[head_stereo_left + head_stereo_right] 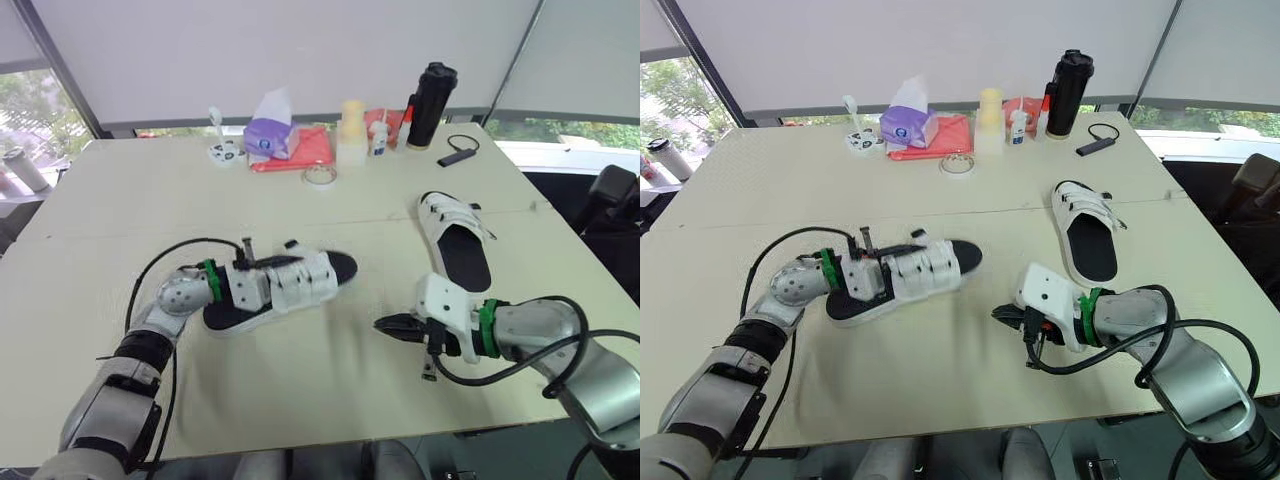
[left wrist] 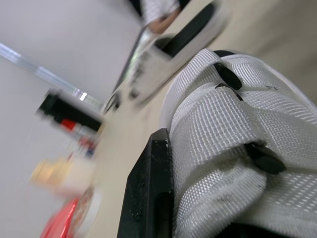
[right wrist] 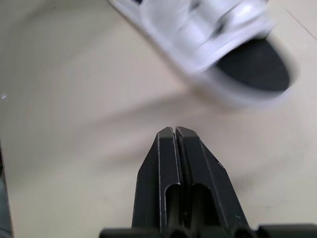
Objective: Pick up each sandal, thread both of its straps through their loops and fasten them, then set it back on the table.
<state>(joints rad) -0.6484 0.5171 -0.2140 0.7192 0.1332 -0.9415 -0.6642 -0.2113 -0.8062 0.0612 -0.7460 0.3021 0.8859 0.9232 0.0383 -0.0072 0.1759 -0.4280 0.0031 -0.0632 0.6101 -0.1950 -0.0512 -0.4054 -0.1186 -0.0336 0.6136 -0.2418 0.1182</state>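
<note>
Nearest me, my right fingers (image 3: 166, 168) are pressed together with nothing between them, low over the bare counter (image 1: 330, 390) and just short of the near sandal's free end. Across from them, my left fingers (image 2: 153, 188) grip the near sandal (image 1: 290, 285), one black finger flat against its white mesh straps (image 2: 233, 148). I cannot tell whether the sole is quite clear of the counter. As I judge it, the step in hand is carrying and turning the near sandal with the left arm. To work a strap later I would part the right fingers before closing in, then take only the loose strap tip, not the shoe's body. The left hold should stay steady and turn the loops toward the incoming arm. Once fed through, the strap wants folding back and pressing flat. The far sandal (image 1: 455, 240) lies sole-down, well apart beyond the right arm. Farther back, a tape roll (image 1: 320, 177), tissue pack (image 1: 268, 135) and black bottle (image 1: 430, 105) stand out of the way.
</note>
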